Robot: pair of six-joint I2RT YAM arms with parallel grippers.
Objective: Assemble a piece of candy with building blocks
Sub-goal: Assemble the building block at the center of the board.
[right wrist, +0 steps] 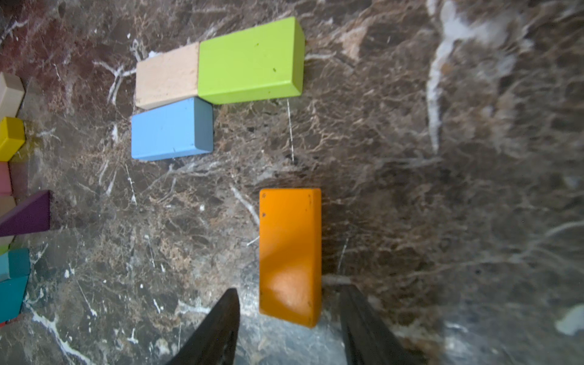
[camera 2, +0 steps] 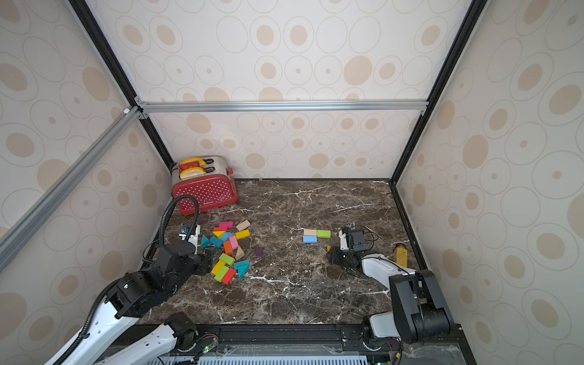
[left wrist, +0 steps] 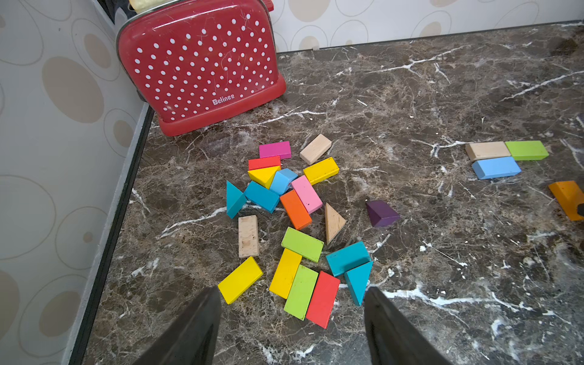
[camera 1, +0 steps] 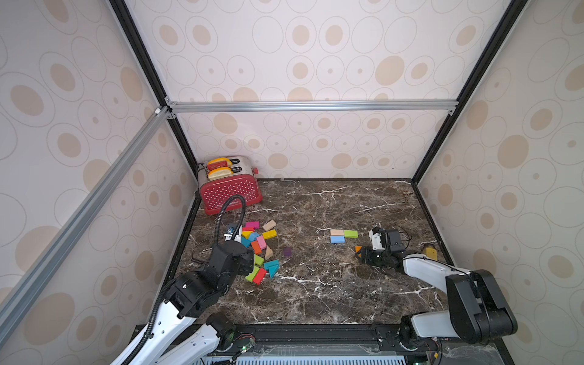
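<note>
In both top views the building blocks, bright painted bricks and wedges, lie heaped by the table's left edge. Three bricks sit joined mid-table, with the orange brick just apart from them.

Left wrist: the left end effector is spread and empty by the heap.

Right wrist: the right end effector is spread astride the orange brick, not touching it. Best to pinch it squarely, turn it crosswise, then slide it flush under the green brick, beside the blue brick.
</note>
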